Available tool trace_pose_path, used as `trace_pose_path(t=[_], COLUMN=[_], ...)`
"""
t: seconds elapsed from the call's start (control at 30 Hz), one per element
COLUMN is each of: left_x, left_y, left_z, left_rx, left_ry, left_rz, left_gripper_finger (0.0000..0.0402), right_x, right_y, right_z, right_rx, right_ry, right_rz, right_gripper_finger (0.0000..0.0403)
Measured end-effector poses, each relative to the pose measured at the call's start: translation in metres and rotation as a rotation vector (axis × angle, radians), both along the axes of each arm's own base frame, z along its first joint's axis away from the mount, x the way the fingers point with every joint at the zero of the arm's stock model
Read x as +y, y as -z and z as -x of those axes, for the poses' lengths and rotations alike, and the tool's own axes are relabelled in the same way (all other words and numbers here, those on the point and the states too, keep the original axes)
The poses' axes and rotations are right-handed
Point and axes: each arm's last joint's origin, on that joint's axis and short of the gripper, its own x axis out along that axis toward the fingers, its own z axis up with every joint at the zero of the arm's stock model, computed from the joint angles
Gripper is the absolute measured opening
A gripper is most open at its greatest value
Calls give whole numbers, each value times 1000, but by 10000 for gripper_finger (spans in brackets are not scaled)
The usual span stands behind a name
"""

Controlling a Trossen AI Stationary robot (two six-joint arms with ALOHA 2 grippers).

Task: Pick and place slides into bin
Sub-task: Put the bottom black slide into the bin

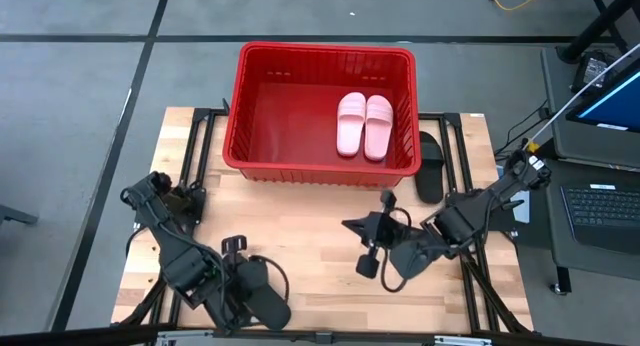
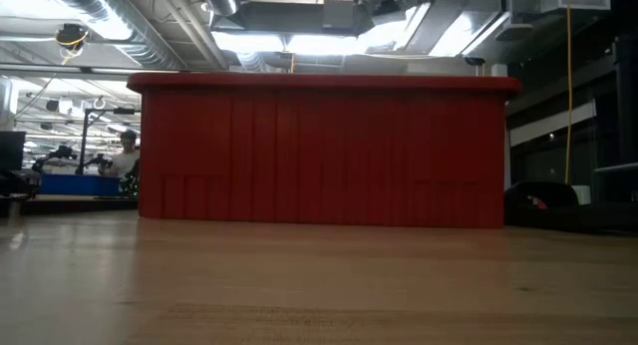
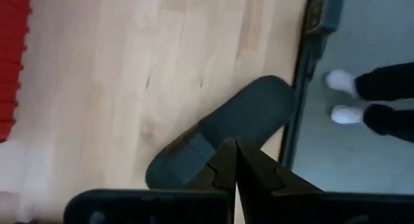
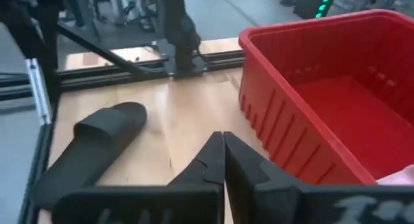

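Note:
The red bin point(image 1: 325, 56) stands at the table's far middle, and it also shows in the low view point(image 2: 319, 151). Two pale pink slides point(image 1: 364, 124) lie side by side on its floor, at its right. One black slide point(image 1: 430, 166) lies on the table right of the bin. The other black slide point(image 1: 268, 298) lies flat near the near edge, left of middle. My left gripper point(image 3: 234, 146) is shut well above this slide point(image 3: 252, 114). My right gripper point(image 1: 362, 248) is shut and empty over the table's middle, and it also shows in its own wrist view point(image 4: 224, 138). My left gripper's shut fingertips stand over the near black slide beside its strap point(image 3: 184, 153), coming slanting from above. They do not touch it. The slide lies flat on the table.
The table's near edge rail point(image 3: 304, 88) runs close to the near slide. A person's white shoes point(image 3: 343, 98) stand on the floor beyond it. There is bare wood point(image 1: 300, 211) between the bin and both grippers. A laptop point(image 1: 605, 211) sits off the table's right side.

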Motion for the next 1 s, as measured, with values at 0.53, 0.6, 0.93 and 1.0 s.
trace_pose_path(t=[0.53,0.6,0.93,1.0], left_x=[-19,-22,-33,-35], left_y=[25,32,64,62], left_z=[-1,-6,-13,-15], left_rx=[-35,-51,-40,-73], left_ry=[-355,-355,-358,-358], left_rz=[171,196,253,279], left_gripper_finger=[2,2,1,1], right_x=[6,6,8,9], right_y=[50,49,48,48], right_z=[7,8,9,9], right_rx=[18,26,40,46], right_ry=[79,68,20,11], right_rz=[122,142,115,124], right_gripper_finger=[5,5,5,5])
